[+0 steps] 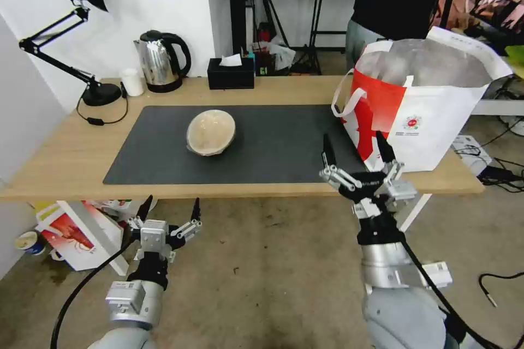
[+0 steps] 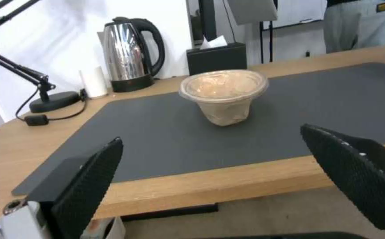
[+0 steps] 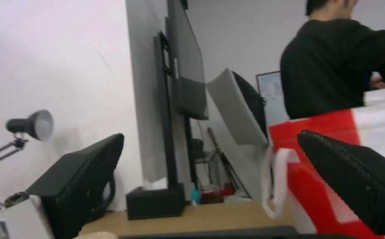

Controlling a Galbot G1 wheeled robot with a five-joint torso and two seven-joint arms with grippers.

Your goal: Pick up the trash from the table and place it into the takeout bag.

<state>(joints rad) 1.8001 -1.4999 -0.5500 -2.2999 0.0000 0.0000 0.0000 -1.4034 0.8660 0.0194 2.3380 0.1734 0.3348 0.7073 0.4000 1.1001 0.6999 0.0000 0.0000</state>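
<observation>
Right gripper [image 1: 356, 148]: black fingers spread, empty, at the table's near edge just beside the boxy white-and-red takeout bag [image 1: 431, 114]. Left gripper [image 1: 170, 210]: fingers spread, empty, below the light-wood table [image 1: 54, 158]. Round beige-brown lidded bowl [image 1: 210, 132]: upright on dark grey mat [image 1: 273, 147].

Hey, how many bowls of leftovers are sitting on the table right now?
1: a beige bowl with a clear lid, on the grey mat left of the takeout bag. Others may be hidden inside the bag.
</observation>
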